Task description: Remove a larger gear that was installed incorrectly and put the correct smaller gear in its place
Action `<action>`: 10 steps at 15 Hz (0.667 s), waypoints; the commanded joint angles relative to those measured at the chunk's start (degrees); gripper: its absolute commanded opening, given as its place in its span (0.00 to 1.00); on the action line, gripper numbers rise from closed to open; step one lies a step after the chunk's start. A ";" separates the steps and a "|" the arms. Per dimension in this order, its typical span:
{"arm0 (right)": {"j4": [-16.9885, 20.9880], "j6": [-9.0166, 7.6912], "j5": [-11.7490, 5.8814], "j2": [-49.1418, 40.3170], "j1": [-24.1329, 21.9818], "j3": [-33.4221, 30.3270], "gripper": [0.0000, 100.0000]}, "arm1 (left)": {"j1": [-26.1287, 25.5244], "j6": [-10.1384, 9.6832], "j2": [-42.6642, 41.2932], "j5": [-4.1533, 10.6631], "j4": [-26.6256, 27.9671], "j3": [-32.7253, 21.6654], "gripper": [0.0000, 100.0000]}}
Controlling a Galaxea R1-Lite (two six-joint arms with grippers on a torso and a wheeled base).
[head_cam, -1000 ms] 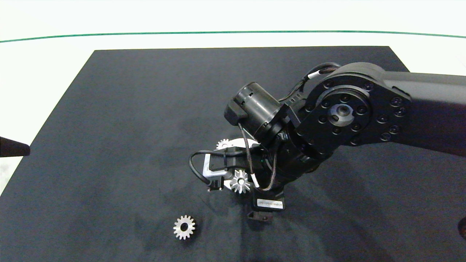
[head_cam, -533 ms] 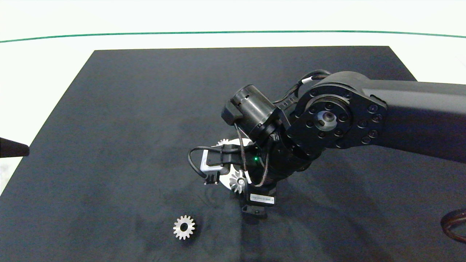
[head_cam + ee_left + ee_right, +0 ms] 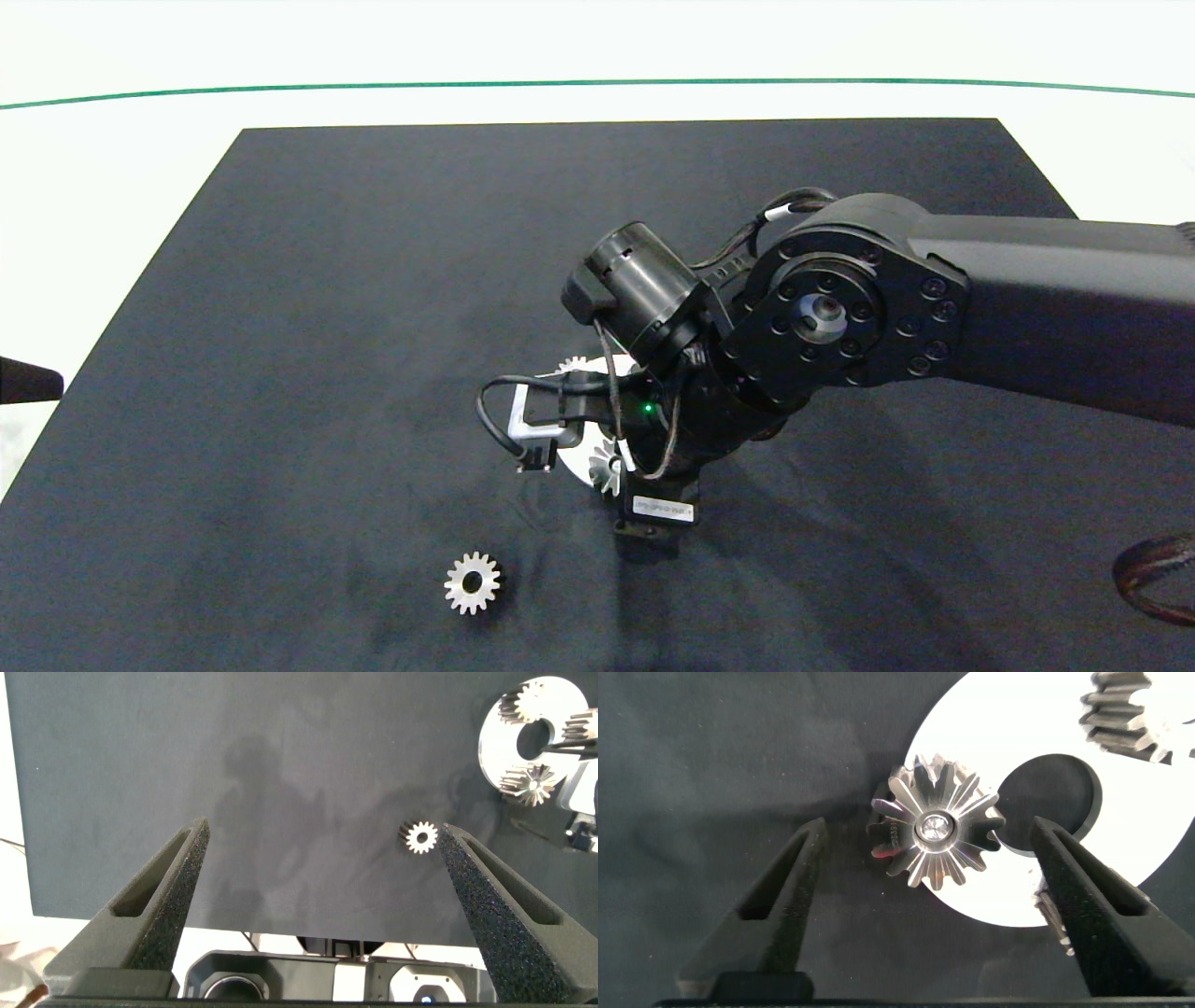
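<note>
The larger gear [image 3: 936,826], a silver starburst with long pointed teeth, sits on a peg at the edge of a round white plate [image 3: 1036,756]. My right gripper [image 3: 927,829] is open, with one finger on each side of that gear and neither touching it. In the head view the right wrist covers most of the larger gear [image 3: 605,467]. The smaller gear [image 3: 472,583] lies loose on the black mat, nearer the front edge; the left wrist view also shows this smaller gear [image 3: 420,837]. My left gripper [image 3: 323,829] hangs open and empty off the mat's left side.
A second small blunt-toothed gear [image 3: 1130,709] is mounted on the plate, which has a round hole [image 3: 1050,798] in its middle. A black mat [image 3: 327,280] covers the white table. A brown loop [image 3: 1153,579] lies at the right edge.
The right arm has come lower and slightly left over the plate, and its wrist now hides more of the larger gear. The loose smaller gear has not moved, and the left arm has moved slightly left.
</note>
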 commanded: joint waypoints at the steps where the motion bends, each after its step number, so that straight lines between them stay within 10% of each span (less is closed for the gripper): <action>1: 0.28 -0.26 -0.11 0.78 -0.05 0.01 0.81 | -0.08 0.11 -0.57 0.05 0.36 0.01 1.00; 10: -1.30 -0.26 -0.11 0.87 0.04 0.01 0.63 | -0.08 0.28 -0.66 0.05 0.36 0.09 1.00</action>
